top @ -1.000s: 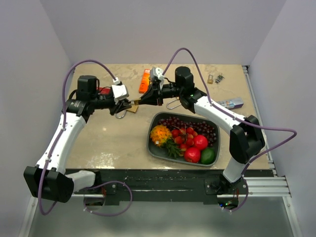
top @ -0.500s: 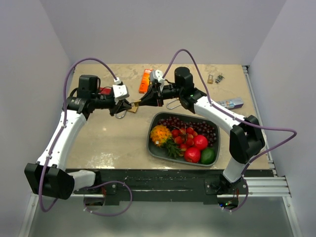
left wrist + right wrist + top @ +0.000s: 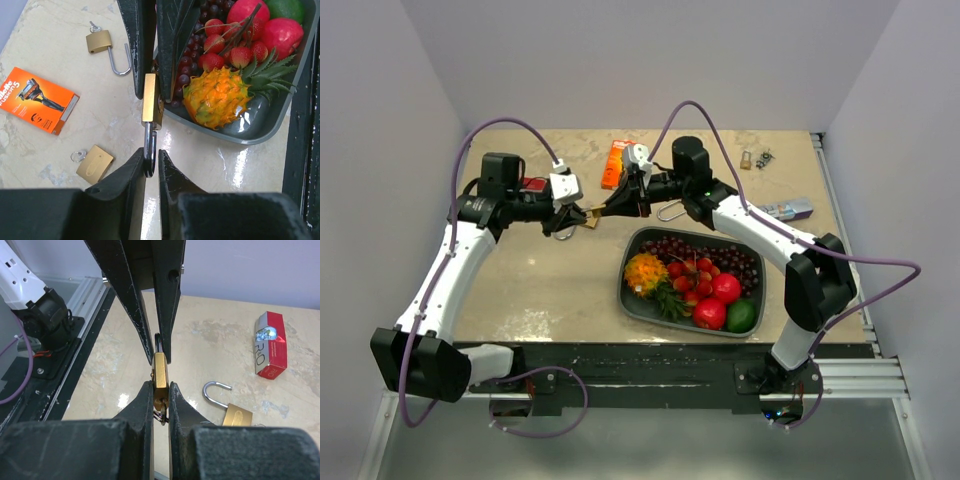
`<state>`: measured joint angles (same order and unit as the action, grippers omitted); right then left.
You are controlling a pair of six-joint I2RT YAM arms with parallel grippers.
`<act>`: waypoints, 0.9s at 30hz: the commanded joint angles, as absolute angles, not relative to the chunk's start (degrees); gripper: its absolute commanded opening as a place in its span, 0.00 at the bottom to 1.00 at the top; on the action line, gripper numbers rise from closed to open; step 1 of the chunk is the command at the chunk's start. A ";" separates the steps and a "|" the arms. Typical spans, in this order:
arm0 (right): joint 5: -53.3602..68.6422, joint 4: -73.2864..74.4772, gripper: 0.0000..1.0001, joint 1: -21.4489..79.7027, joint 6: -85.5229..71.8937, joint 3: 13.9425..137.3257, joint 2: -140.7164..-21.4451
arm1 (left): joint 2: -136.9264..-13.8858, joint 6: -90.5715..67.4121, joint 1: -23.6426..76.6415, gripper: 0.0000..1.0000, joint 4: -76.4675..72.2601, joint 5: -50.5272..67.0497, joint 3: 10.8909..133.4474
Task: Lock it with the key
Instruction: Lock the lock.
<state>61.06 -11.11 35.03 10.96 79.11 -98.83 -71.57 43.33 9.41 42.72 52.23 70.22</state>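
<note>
A brass padlock (image 3: 589, 216) is in the air between both grippers, over the table left of the fruit bin. My left gripper (image 3: 574, 217) is closing on its steel shackle (image 3: 149, 152), which sits between the fingertips in the left wrist view. My right gripper (image 3: 610, 207) is shut on the brass body (image 3: 160, 375). The key (image 3: 161, 415) sticks out of the bottom of the body, between the right fingers (image 3: 145, 405). In the left wrist view the brass body (image 3: 151, 97) stands straight ahead, with the right gripper's dark fingers (image 3: 138, 45) on either side of it.
A grey bin (image 3: 642, 304) of fruit lies right of the padlock. An open padlock (image 3: 670, 212) and a closed one (image 3: 94, 164) lie on the table. An orange razor box (image 3: 612, 163), a red box (image 3: 270, 345), small padlocks (image 3: 750, 158) and a tube (image 3: 788, 209) lie further off.
The left wrist has barely moved. The right gripper still holds the padlock in about the same place.
</note>
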 commanded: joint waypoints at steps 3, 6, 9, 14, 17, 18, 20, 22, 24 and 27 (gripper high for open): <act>60.29 -12.92 0.00 35.16 11.69 79.28 -94.83 | -71.46 46.41 9.67 0.19 44.65 53.17 71.63; 60.03 -13.01 0.00 35.51 11.69 79.28 -94.92 | -71.37 46.23 9.67 0.15 44.12 53.09 71.54; 59.86 -13.10 0.00 36.12 11.69 79.19 -94.92 | -71.37 45.79 9.67 0.07 43.68 53.61 71.72; 59.06 -13.62 0.00 37.35 12.48 78.93 -95.10 | -71.81 42.46 9.84 0.00 41.22 56.77 72.16; 58.45 -14.15 0.00 37.88 12.39 79.01 -95.45 | -72.33 41.05 10.20 0.00 41.04 58.00 72.51; 58.19 -14.50 0.00 38.32 12.39 79.10 -95.45 | -72.42 40.78 10.20 0.00 41.31 58.36 72.60; 57.66 -14.59 0.00 38.58 12.65 79.19 -95.62 | -72.42 40.34 10.20 0.00 41.05 59.58 72.51; 57.66 -14.59 0.00 39.02 13.18 79.28 -95.89 | -72.42 39.12 10.72 0.00 40.35 60.20 72.42; 58.09 -14.59 0.00 39.63 13.27 79.54 -96.15 | -72.42 37.54 11.16 0.00 38.42 60.29 72.25; 58.80 -15.20 0.00 40.34 12.66 79.54 -96.59 | -72.16 33.86 11.60 0.00 33.68 60.64 71.81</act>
